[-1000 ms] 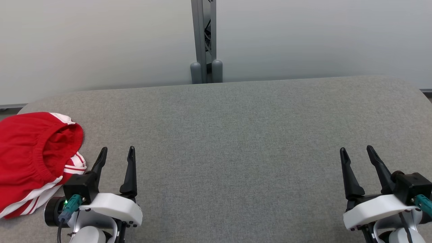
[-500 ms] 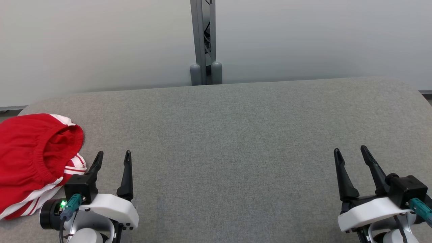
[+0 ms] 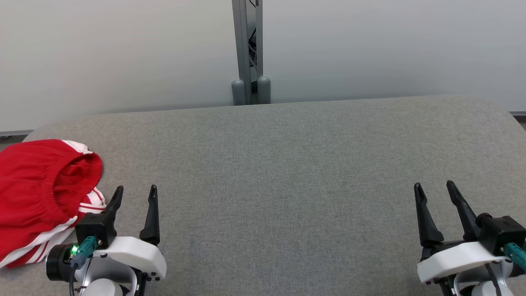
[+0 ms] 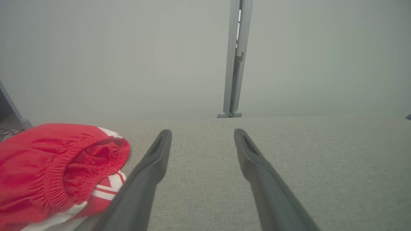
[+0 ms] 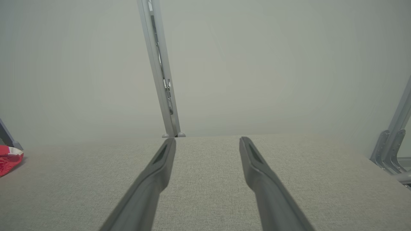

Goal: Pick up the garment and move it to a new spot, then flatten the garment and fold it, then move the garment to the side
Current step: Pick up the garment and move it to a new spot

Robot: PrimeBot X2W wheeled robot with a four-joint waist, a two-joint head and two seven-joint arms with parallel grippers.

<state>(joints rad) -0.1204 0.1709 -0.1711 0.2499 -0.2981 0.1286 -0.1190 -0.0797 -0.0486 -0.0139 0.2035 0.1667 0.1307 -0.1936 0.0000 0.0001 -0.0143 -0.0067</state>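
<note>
The garment (image 3: 37,193), red shorts with an elastic waistband and white side stripes, lies bunched at the left end of the grey padded table (image 3: 279,172). The left wrist view has the garment (image 4: 48,166) at lower left, and the right wrist view catches a scrap of it (image 5: 9,159) at the far left. My left gripper (image 3: 135,190) hovers open just right of the shorts, nothing between its fingers. My right gripper (image 3: 434,186) stands open at the lower right, far from the cloth. Open, empty fingers frame bare table in both wrist views, left gripper (image 4: 202,132) and right gripper (image 5: 208,140).
Pale partition panels stand behind the table, joined by a grey metal post (image 3: 248,49) on two rounded feet at the far edge. A grey metal bracket (image 5: 390,150) stands off the table's right end. The table's corners are rounded.
Both grippers have eased slightly back toward me; the right one shifted a little sideways and back. The shorts lie unchanged, and the camera has tilted slightly.
</note>
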